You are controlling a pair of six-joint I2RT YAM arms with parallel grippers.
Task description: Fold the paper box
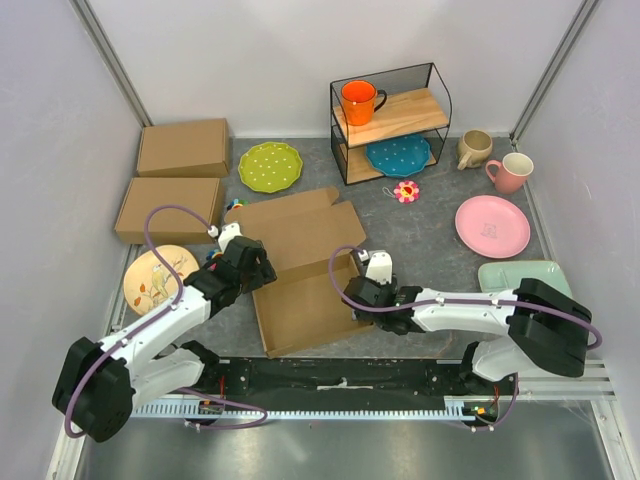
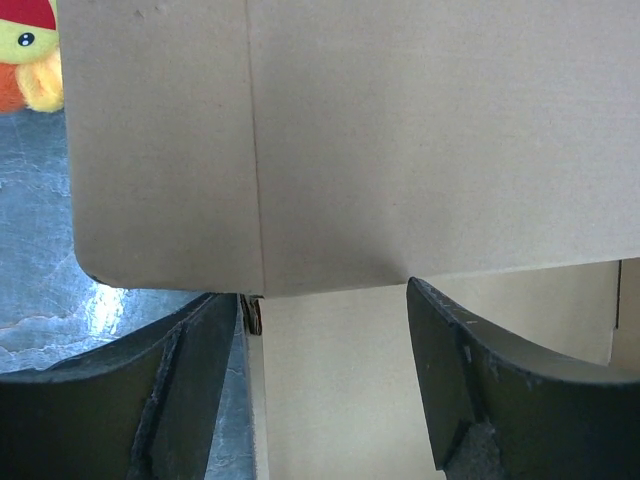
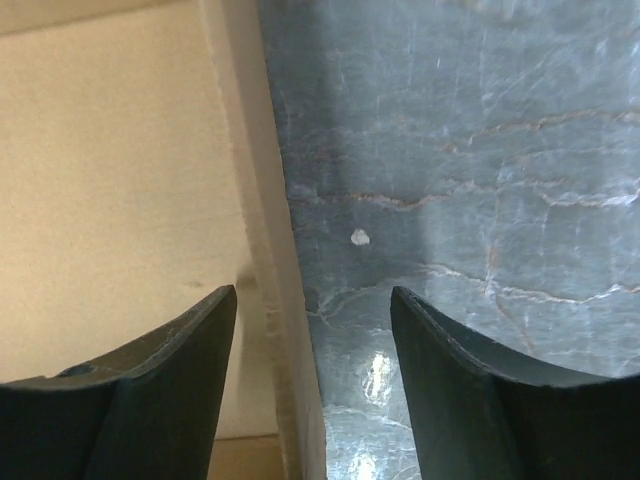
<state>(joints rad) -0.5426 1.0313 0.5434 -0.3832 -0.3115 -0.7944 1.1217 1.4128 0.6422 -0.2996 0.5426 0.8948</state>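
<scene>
On the far left, two shut brown boxes (image 1: 185,148) (image 1: 170,208) lie one behind the other. Near them is a round plate with a bird picture (image 1: 160,275).

The left gripper (image 1: 248,262) is at the left edge of the paper box (image 1: 300,300). In the left wrist view its fingers (image 2: 190,380) are apart. A big brown flap (image 2: 400,150) fills the view just past the tips. I cannot tell if the fingers touch it. A yellow and orange soft toy (image 2: 30,55) peeks in at the far left corner.

The paper box lies in the middle of the grey table (image 1: 430,250), between the two grippers. Its near part has low walls standing up. Its far part is spread out flat, with flaps at the far end. A green dotted plate (image 1: 270,165) lies behind it.

The right gripper (image 1: 365,290) is at the right side of the box. In the right wrist view its fingers (image 3: 150,390) are apart too. The right wall of the box (image 3: 260,250) runs up between them. One finger is over the cardboard and the other is over the table. Nothing is clamped.

Far back stands a wire shelf (image 1: 440,95) with an orange mug (image 1: 358,100) on top and a blue plate (image 1: 398,155) below. A small flower (image 1: 405,191) lies in front of it. To the right are a tan mug (image 1: 472,148), a pink mug (image 1: 512,172), a pink plate (image 1: 492,225) and a pale green tray (image 1: 500,272).
</scene>
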